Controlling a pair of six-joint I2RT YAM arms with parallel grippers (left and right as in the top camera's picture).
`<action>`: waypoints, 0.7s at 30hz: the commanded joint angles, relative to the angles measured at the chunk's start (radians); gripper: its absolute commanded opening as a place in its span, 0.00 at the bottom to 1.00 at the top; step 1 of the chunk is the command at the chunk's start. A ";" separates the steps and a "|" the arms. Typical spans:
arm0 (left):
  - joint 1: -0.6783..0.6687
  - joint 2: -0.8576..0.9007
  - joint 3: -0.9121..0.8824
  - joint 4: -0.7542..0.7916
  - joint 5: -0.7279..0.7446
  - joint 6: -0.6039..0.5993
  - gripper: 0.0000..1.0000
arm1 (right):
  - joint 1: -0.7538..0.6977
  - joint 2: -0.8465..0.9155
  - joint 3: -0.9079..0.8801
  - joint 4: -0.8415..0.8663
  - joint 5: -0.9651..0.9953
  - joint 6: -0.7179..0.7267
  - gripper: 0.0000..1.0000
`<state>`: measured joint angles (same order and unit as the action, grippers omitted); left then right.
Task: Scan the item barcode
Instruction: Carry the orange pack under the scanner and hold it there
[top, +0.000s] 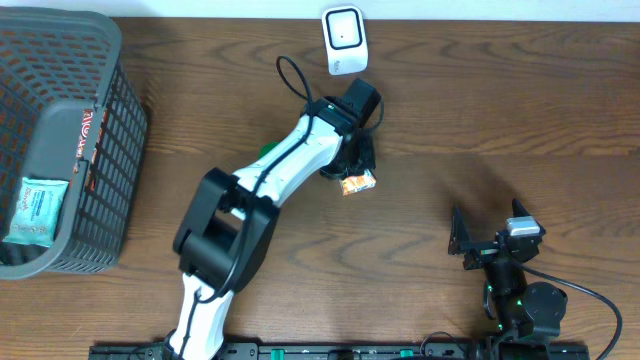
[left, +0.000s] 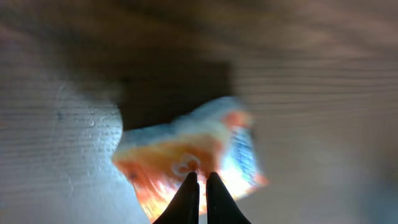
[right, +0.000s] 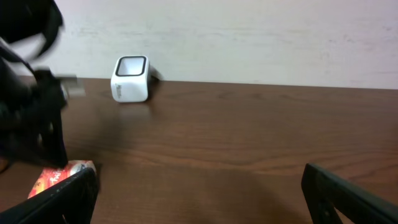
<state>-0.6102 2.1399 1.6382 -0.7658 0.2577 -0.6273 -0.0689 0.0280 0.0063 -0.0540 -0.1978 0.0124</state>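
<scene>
The item is a small orange and white snack packet (top: 358, 183) held just above the wooden table in front of the white barcode scanner (top: 343, 40). My left gripper (top: 352, 170) holds it. The left wrist view shows the packet (left: 180, 155) blurred, and the left gripper (left: 202, 176) has its two dark fingertips pinched almost together on the packet's edge. My right gripper (top: 487, 238) rests open near the front right, with nothing between its fingers. From the right wrist, the packet (right: 59, 175) shows at the lower left and the scanner (right: 130, 79) at the back wall.
A dark grey plastic basket (top: 110, 130) stands at the far left, holding a teal packet (top: 35, 210) and a red-labelled item (top: 88, 140). The left arm (right: 28, 118) fills the left side of the right wrist view. The wall runs just behind the scanner.
</scene>
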 joint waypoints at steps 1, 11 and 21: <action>0.002 0.084 -0.029 -0.032 0.004 0.013 0.08 | 0.005 -0.002 -0.001 -0.003 -0.006 0.010 0.99; 0.042 -0.013 -0.018 -0.039 0.003 0.014 0.08 | 0.005 -0.002 -0.001 -0.003 -0.006 0.010 0.99; 0.037 -0.158 -0.018 -0.014 -0.068 0.014 0.07 | 0.005 -0.002 -0.001 -0.003 -0.006 0.010 0.99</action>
<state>-0.5640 2.0022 1.6176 -0.7803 0.2325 -0.6270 -0.0689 0.0280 0.0063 -0.0540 -0.1978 0.0124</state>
